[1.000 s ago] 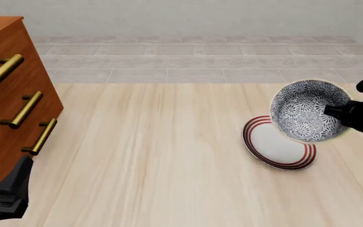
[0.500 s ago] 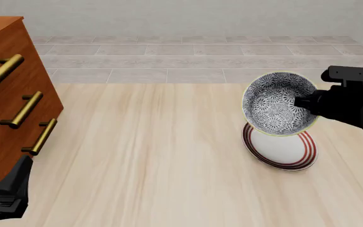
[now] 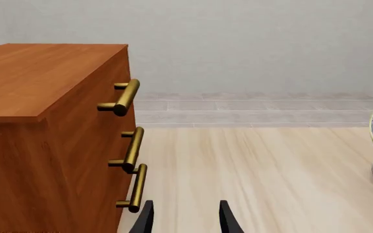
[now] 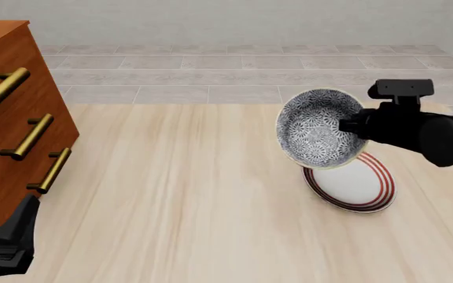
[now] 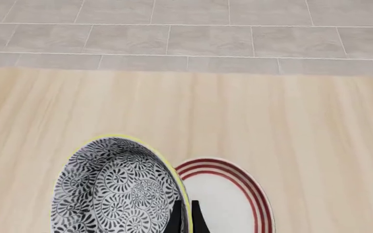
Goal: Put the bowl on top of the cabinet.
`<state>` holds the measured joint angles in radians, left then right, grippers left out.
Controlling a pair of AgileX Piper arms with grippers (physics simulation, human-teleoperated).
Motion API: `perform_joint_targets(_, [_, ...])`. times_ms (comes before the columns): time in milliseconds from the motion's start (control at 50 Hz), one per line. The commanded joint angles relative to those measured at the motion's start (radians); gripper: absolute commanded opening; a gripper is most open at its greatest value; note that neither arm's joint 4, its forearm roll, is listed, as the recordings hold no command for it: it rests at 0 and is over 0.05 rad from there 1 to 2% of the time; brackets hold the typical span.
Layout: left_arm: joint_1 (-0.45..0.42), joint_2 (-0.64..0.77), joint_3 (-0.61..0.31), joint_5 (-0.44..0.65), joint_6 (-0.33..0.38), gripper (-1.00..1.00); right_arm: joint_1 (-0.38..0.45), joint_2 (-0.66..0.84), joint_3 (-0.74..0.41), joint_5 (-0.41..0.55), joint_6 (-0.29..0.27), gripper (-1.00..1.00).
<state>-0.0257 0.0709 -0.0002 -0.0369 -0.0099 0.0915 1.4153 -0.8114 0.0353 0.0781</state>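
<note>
From the left wrist view I see my left gripper (image 3: 185, 219) with its fingers spread, holding nothing, beside the cabinet (image 3: 50, 136). In the front view the bowl (image 4: 319, 128) hangs tilted above the plate (image 4: 354, 186), clear of the surface (image 4: 187, 194). In the right wrist view my right gripper (image 5: 185, 217) has its fingers pinched narrow on the bowl's rim.

We see the cabinet (image 4: 10, 127) at the table's (image 4: 187, 194) left edge. The plate (image 4: 351, 184) lies on the table toward the right edge. The bowl (image 4: 318, 127) hangs tilted above the plate's far-left rim, pinched in the right gripper (image 4: 351, 125), well apart from the cabinet.
</note>
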Motion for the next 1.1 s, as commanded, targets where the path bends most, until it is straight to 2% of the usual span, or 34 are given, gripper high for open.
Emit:
perform_joint_targets(20, [-0.001,-0.008,0.0,0.004,0.0,1.0,0.071,0.037,-0.043,-0.004,0.004,-1.0])
perform_joint_targets(300, [0.004,-0.02,0.0,0.009,-0.007,1.0,0.165,0.082,-0.089,-0.004,0.004,-1.0])
perform_joint_targets(500, [0.006,-0.034,-0.001,0.019,-0.01,1.0,0.226,0.105,-0.119,-0.005,0.025,-1.0])
perform_joint_targets(720, [0.004,-0.037,-0.001,0.018,-0.012,1.0,0.302,0.101,-0.097,-0.024,0.035,-1.0])
perform_joint_targets(1100, [0.003,-0.049,-0.001,0.025,-0.018,1.0,0.373,0.124,-0.132,-0.023,0.045,-1.0])
